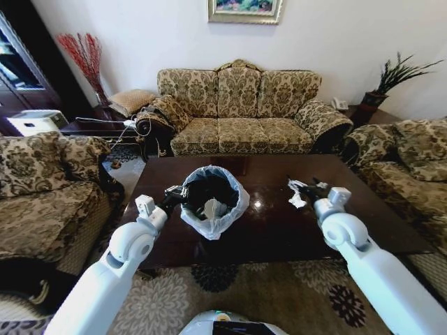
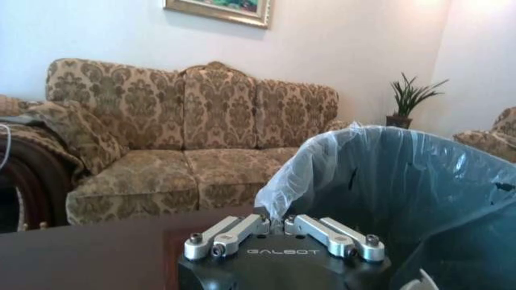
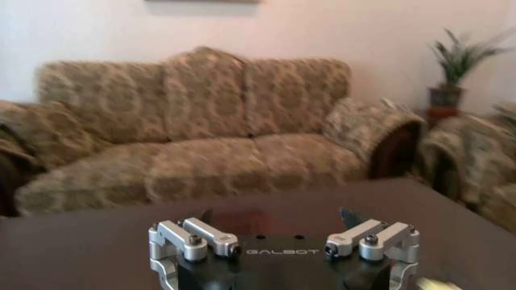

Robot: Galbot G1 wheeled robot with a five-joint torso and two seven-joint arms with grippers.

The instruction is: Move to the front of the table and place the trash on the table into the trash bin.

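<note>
The trash bin (image 1: 209,201), black with a whitish bag liner, stands on the dark glossy table (image 1: 272,230) left of centre, with pale trash (image 1: 214,208) inside it. My left gripper (image 1: 177,194) is at the bin's left side, shut on the folded bag rim (image 2: 278,212). Crumpled white paper (image 1: 296,196) lies on the table right of centre. My right gripper (image 1: 308,187) is just to the right of that paper, open, its fingers (image 3: 348,215) spread wide with nothing between them.
A patterned sofa (image 1: 241,108) stands behind the table, and armchairs (image 1: 42,188) flank it on the left and right (image 1: 408,157). A side table with a plant (image 1: 380,98) is at the back right. A patterned rug (image 1: 230,286) lies under the table's front edge.
</note>
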